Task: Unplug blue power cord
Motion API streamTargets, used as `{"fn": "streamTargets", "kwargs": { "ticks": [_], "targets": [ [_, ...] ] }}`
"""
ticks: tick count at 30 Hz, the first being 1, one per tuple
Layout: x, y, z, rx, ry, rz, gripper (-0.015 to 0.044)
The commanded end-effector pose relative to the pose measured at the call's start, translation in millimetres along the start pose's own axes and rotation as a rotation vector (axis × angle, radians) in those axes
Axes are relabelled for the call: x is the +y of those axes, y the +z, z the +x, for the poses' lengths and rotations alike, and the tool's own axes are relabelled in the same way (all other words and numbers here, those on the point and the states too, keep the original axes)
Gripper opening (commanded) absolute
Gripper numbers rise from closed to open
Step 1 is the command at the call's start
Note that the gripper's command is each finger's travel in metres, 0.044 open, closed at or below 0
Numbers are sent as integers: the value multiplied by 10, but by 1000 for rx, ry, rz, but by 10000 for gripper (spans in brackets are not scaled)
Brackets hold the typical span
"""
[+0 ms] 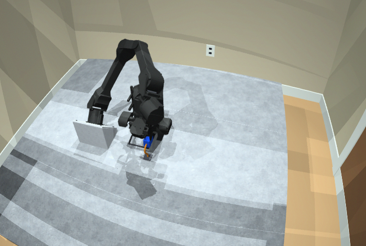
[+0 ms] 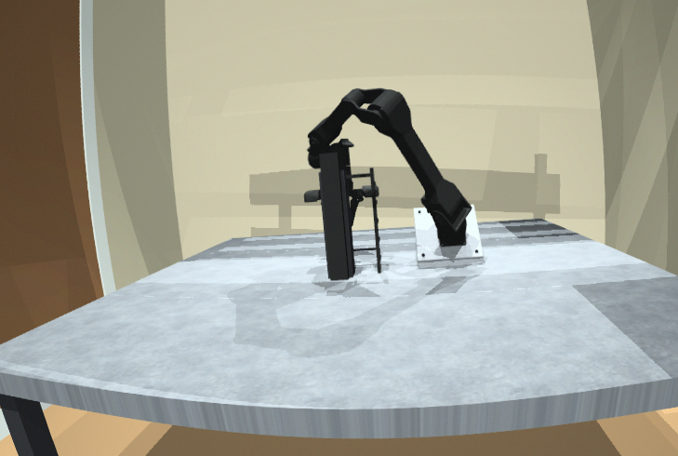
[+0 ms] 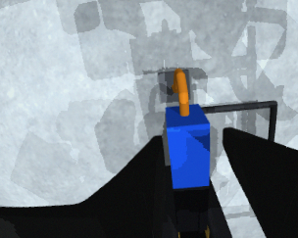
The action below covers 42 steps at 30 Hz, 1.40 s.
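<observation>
In the top view the blue plug (image 1: 147,142) is seen just under the gripper (image 1: 148,145); in the exterior view it is hidden; in the wrist view it is shown between partly parted jaws with a gap beside it, so release is judged in hand and wider opening, then withdrawal, is called for.

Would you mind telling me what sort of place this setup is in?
Probably an indoor room: beige walls with a white wall outlet, a wooden floor, and a grey mottled table carrying the black robot arm.

The arm folds down, gripper (image 3: 188,174) fingers seemingly parted.
</observation>
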State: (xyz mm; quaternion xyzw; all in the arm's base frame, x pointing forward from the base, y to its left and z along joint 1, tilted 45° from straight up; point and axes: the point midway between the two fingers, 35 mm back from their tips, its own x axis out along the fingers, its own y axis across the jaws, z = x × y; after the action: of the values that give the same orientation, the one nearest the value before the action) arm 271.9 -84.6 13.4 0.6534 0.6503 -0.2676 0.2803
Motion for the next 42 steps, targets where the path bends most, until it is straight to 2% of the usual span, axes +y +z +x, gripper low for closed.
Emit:
{"fn": "streamTargets", "kwargs": {
  "ticks": [1, 13, 17, 25, 42],
  "targets": [
    [-3, -35, -8, 2, 5, 4, 160],
    [-2, -37, 110, 2, 5, 4, 160],
    [-3, -25, 91, 0, 1, 0, 55],
    [-3, -25, 91, 0, 1, 0, 2],
    [12, 204, 84, -2, 2, 1, 0]
  ]
}}
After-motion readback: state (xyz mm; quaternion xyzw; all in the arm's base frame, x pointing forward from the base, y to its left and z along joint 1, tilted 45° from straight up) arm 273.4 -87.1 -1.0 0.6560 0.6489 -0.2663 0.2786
